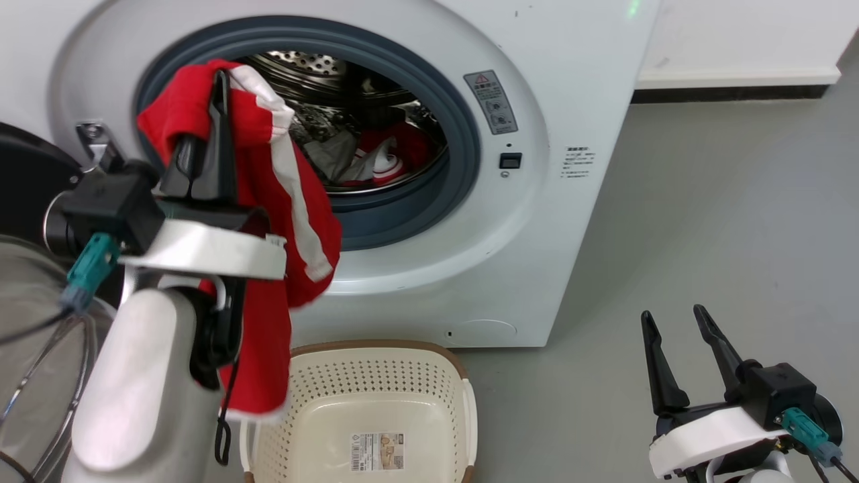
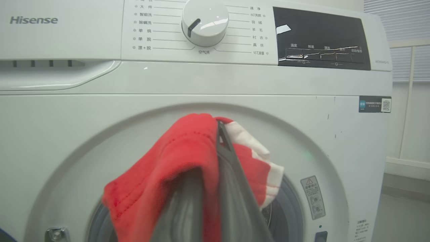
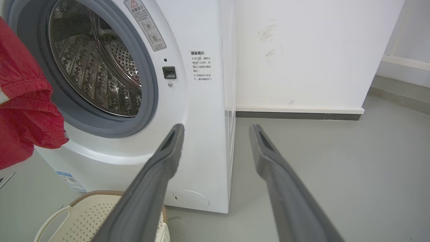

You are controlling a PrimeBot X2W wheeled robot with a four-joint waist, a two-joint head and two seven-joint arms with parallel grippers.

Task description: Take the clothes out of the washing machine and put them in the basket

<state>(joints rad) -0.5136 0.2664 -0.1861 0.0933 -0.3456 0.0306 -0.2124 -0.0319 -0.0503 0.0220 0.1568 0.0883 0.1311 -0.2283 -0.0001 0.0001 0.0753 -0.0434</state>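
My left gripper [image 1: 220, 80] is shut on a red garment with white stripes [image 1: 295, 201], held up in front of the washing machine [image 1: 537, 201] opening and hanging down over the left rim of the basket [image 1: 376, 349]. In the left wrist view the same red garment [image 2: 168, 168] drapes over my left gripper [image 2: 219, 126]. More red and white clothes [image 1: 386, 157] lie inside the steel drum [image 1: 315, 67]. The cream basket stands on the floor below the machine's door opening and holds no clothes. My right gripper [image 1: 671, 315] is open at the lower right, away from the machine, fingers spread [image 3: 216, 126].
The black-rimmed door [image 1: 27, 174] stands open at the far left behind my left arm. Grey floor [image 1: 704, 235] stretches to the right of the machine, up to a white wall with a dark baseboard [image 1: 725, 94]. The basket's edge [image 3: 87, 201] appears in the right wrist view.
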